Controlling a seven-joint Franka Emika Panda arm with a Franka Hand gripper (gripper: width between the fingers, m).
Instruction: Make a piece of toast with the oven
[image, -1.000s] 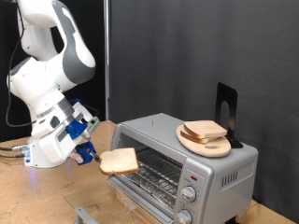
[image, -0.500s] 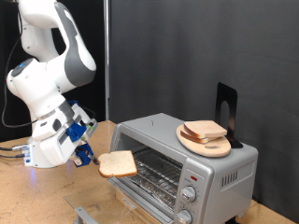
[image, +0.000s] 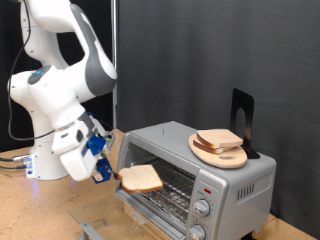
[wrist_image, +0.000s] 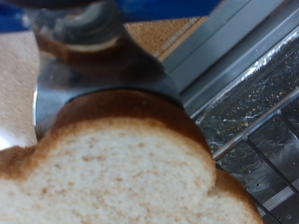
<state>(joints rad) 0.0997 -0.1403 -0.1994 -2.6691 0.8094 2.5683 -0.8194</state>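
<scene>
Pale beige squarish bread slice with tan-brown crust (image: 141, 178) sits lower centre of the exterior view, held out flat at the mouth of the small boxy silver toaster oven (image: 196, 165), partly over the wire rack (image: 170, 183) and the dropped door. Wrist view: same slice (wrist_image: 121, 173) fills the lower frame, its near crust edge resting on a metal spatula blade; rack bars and foil-like tray at right. Claw (image: 111, 173) holds the spatula that carries the slice, at the slice's left in the exterior view, blue-and-white hand just behind it.

Handling, as a judgement: slice looks light, soft and a bit floppy, crumbly under a hard pinch; the crust edge is the firmest place to take hold, and it is best kept level so it does not sag or tear.

On the oven's roof, right of centre: round light-wood board (image: 218, 150) carrying more bread slices (image: 218, 139), black stand (image: 241, 112) behind it. Two round knobs (image: 202, 207) and a red light (image: 207, 188) on the front panel. Oven stands on a wooden surface (image: 40, 210).
</scene>
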